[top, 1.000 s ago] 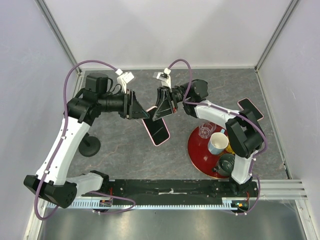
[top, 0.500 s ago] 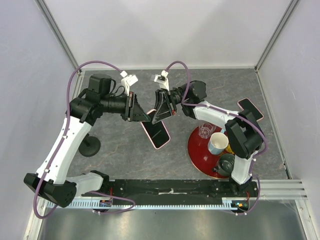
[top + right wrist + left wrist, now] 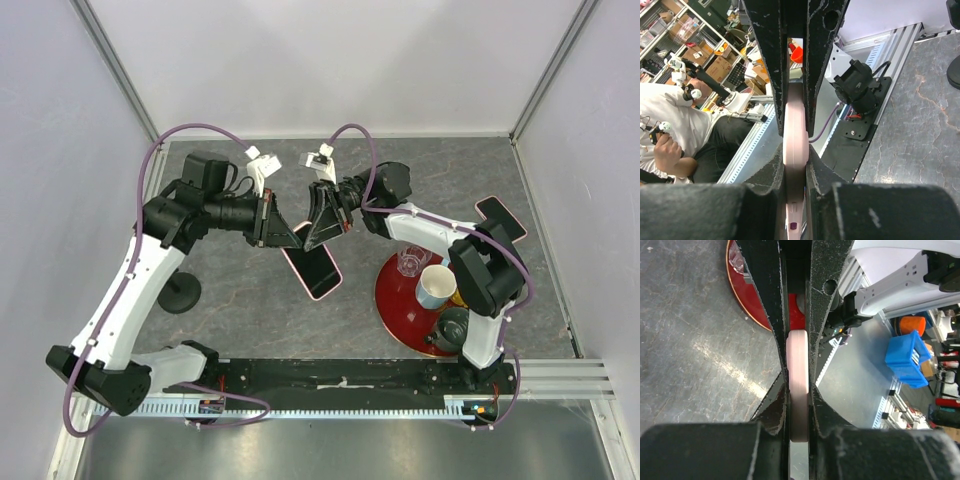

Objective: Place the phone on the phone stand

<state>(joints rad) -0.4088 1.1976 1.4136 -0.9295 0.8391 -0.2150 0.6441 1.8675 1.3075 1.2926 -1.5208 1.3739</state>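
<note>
My left fingers (image 3: 765,310) are clamped on the pink phone (image 3: 798,385), seen edge-on between them. My right fingers (image 3: 762,60) are closed on the same phone from the other side. The phone is held tilted over the grey bench (image 3: 240,300), near mid-field. The phone stand (image 3: 180,291) sits on the bench well apart to the left, beside my left arm, and a red plate (image 3: 392,290) with cups lies to the right.

No text, label, brand, number or sign is legible in any of the views.
</note>
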